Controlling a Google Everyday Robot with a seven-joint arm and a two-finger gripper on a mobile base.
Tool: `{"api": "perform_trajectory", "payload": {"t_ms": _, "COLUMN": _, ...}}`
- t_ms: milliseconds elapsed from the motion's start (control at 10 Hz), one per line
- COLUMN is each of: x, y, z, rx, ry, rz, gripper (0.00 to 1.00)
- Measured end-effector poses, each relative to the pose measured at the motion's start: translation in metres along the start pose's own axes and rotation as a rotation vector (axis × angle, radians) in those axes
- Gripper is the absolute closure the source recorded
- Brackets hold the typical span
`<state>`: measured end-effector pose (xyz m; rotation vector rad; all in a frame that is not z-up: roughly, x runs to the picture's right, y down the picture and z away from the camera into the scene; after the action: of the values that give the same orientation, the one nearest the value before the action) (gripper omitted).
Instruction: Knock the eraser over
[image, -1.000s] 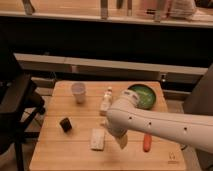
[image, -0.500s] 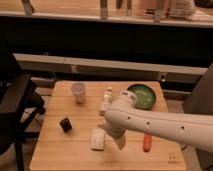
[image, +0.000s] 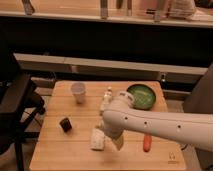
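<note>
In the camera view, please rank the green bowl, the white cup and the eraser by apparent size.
1. green bowl
2. white cup
3. eraser
The gripper hangs beside the pale pad, right of the eraser.

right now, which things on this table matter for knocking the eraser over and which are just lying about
For the job:
- eraser, dark block on the left of the wooden table
- gripper, well above the front middle, to the right of the eraser and apart from it

Just lying about:
- white cup
- small bottle
- green bowl
- pale pad
- orange stick
</note>
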<state>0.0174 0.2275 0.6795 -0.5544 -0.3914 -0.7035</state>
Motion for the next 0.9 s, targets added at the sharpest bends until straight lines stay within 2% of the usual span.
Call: {"api": "perform_trajectory", "payload": {"t_ms": 900, "x": -0.013, "y": -0.013, "z": 0.012, "rx": -0.006, "ry": -0.017, "rz": -0.061, "gripper": 0.2}}
